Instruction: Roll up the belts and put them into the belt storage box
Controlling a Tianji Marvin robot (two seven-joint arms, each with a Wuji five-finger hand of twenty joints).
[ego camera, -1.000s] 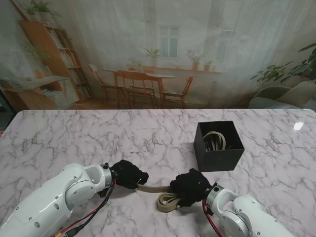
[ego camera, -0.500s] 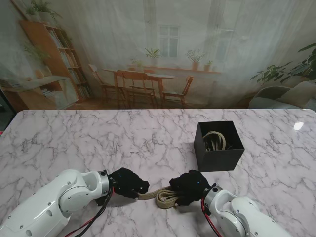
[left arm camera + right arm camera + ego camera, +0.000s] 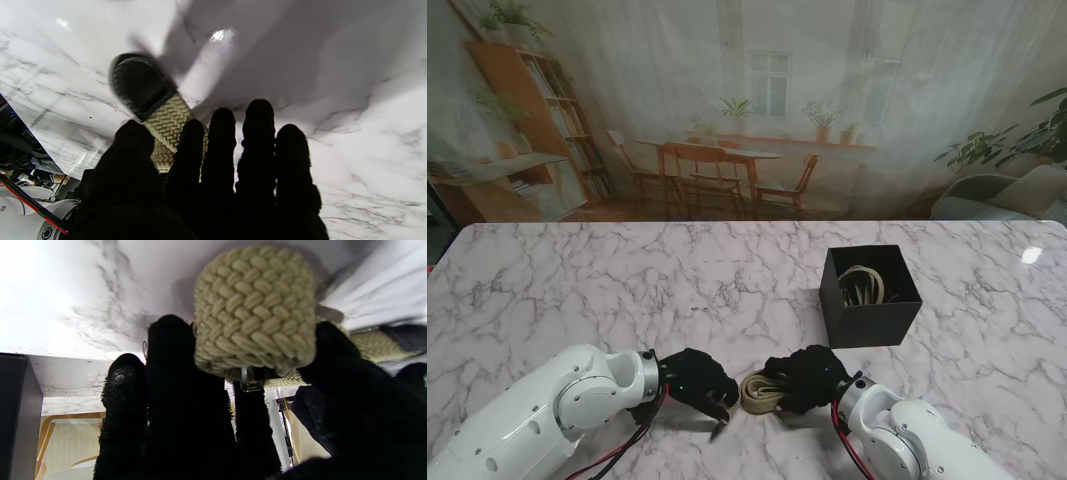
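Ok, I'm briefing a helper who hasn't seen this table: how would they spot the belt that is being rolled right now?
Start at the black belt storage box on the marble table, then come nearer to me. Between the two black-gloved hands lies a cream braided belt, coiled against the right hand. Unlike the belt already in the box, it is out on the bare marble.

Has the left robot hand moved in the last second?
Yes. In the stand view the left robot hand has moved right, toward the right robot hand, and nearer to me, away from the black storage box, which has stayed put.

Rolled belt [image 3: 255, 310] (woven) — in right robot hand [image 3: 213, 413]
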